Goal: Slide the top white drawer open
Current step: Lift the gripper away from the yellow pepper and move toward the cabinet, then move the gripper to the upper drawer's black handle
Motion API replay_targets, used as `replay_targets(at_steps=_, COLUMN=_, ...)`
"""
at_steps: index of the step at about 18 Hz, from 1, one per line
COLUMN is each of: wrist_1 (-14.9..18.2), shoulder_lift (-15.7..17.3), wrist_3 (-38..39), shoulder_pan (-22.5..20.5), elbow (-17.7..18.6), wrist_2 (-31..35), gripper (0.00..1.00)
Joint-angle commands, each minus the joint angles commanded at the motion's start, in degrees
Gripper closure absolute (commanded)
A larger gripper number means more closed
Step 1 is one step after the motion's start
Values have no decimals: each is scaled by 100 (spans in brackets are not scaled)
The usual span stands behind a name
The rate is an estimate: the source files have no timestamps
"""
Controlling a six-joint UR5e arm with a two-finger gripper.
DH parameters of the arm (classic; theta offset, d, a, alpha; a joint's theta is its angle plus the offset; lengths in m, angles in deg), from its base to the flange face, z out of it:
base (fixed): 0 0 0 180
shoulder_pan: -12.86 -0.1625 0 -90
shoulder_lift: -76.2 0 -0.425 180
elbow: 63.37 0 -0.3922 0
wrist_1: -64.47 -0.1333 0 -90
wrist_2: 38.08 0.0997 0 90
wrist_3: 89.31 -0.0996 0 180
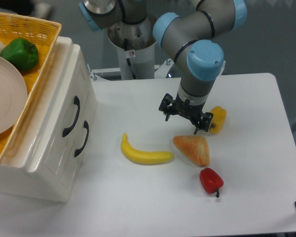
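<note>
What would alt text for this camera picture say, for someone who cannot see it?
A robot arm's fingers hang open above a white table, over a banana, bread wedge and red pepper. At left, a white cabinet's top drawer is shut.

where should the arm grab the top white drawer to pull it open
By its black curved handle on the top white drawer, coming from the table side, the front. The handle bows out from the face and runs level, so the end effector fingers should straddle it from above and below.
</note>
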Motion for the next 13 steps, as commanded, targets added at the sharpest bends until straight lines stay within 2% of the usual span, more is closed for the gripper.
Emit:
replay_targets(at_steps=3, wrist_1=53, shoulder_lift=0, wrist_3=816, shoulder_pan=237, elbow=0, wrist_2=0, gripper=0)
replay_targets(at_steps=6, wrist_1=53, shoulder_lift=-9, wrist_3=1178, shoulder_pan=518, elbow=-9, wrist_2=-17, gripper=0)
replay_targets(at_steps=9, wrist_1=53, shoulder_lift=-44, wrist_3=1888, shoulder_pan=773, elbow=-26, wrist_2=-17, gripper=0)
replay_targets(at_steps=13, wrist_1=79, shoulder_lift=-35, wrist_3=2259, shoulder_pan=1055, elbow=-26, wrist_2=-26, gripper=0)
